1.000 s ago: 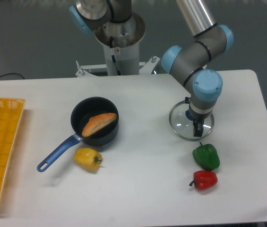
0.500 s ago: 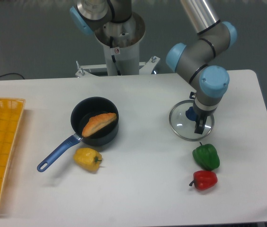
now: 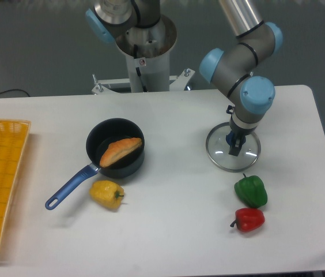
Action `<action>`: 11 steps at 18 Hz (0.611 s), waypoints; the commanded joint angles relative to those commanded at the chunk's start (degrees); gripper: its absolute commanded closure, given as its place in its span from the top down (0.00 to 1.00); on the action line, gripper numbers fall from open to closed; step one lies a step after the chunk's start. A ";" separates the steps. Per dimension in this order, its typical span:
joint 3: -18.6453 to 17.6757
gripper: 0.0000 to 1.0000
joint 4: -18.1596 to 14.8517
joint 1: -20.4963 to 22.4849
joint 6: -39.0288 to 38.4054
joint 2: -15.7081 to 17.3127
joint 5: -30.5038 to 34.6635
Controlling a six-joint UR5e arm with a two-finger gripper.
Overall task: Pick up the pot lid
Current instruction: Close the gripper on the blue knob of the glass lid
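Glass, round and clear, with a thin grey rim, the pot lid (image 3: 216, 154) lies on the right half of the white surface (image 3: 174, 231). Near its middle is a small blue knob (image 3: 230, 138). The gripper (image 3: 233, 136) is over the lid, at the knob, reaching in from the upper right of the view. The picture is poor at that spot, but the fingers are parted, not closed on the knob.

As for edges, the lid's front, left and right rims show well, while the gripper and arm cover part of the far side. The surface's back edge runs behind the lid, and a strip of white lies between the lid and the right edge.

Toward the camera, room is tighter: the green pepper (image 3: 251, 191) sits just beside the lid's front rim, a little to the right, with the red pepper (image 3: 249, 220) close in front of that. To the left there is a broad stretch of white between the lid and the black pan (image 3: 97, 140), which holds an orange-brown piece of food (image 3: 120, 151) and points its blue handle (image 3: 70, 188) toward the front left. The yellow pepper (image 3: 106, 194) sits near the pan, on its camera side. Farther left stands the orange-yellow crate (image 3: 4, 167), cut off by the frame.
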 joint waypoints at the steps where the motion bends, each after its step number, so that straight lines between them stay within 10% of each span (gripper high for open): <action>1: 0.00 1.00 0.09 0.00 0.00 0.00 0.00; 11: 2.29 1.00 0.35 -0.26 -1.14 0.00 -8.00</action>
